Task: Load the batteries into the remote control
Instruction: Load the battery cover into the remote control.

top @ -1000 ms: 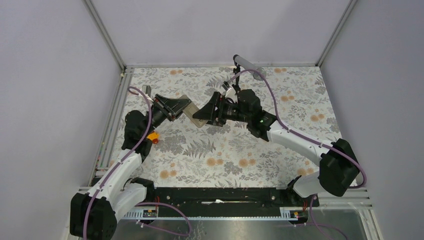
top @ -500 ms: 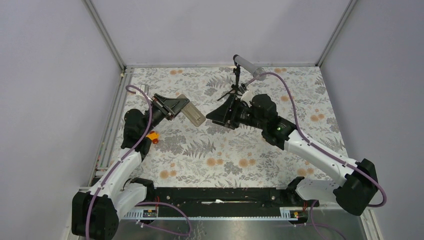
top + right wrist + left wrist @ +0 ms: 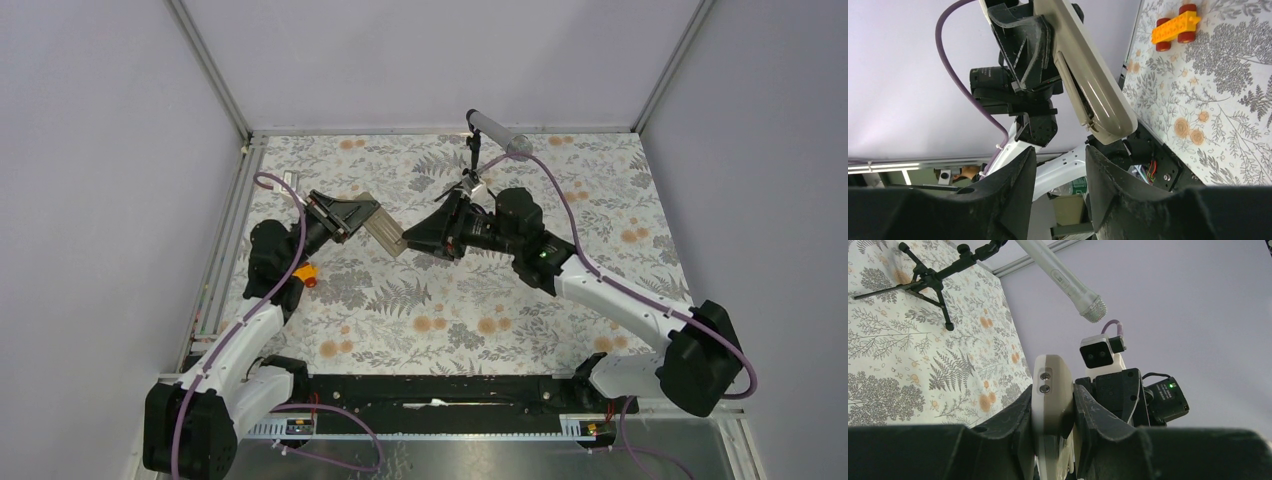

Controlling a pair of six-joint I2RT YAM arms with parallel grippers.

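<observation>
My left gripper (image 3: 363, 214) is shut on the remote control (image 3: 384, 229) and holds it in the air above the mat, its free end pointing right. In the left wrist view the remote (image 3: 1052, 390) stands edge-on between my fingers. My right gripper (image 3: 408, 240) is open and empty, its tips just short of the remote's free end. In the right wrist view the remote's beige back (image 3: 1093, 95) with a long seam lies just beyond my open right gripper (image 3: 1060, 157). The batteries are not in view.
An orange toy car (image 3: 305, 273) lies on the floral mat (image 3: 450, 310) below the left gripper, also seen in the right wrist view (image 3: 1175, 27). A microphone (image 3: 495, 132) on a small black tripod (image 3: 930, 277) stands at the back centre. A small grey piece (image 3: 291, 178) lies near the left rail.
The right gripper pulled back to the right from the remote, then came partway back towards its free end. The left gripper has kept its hold on the remote, nearly still.
</observation>
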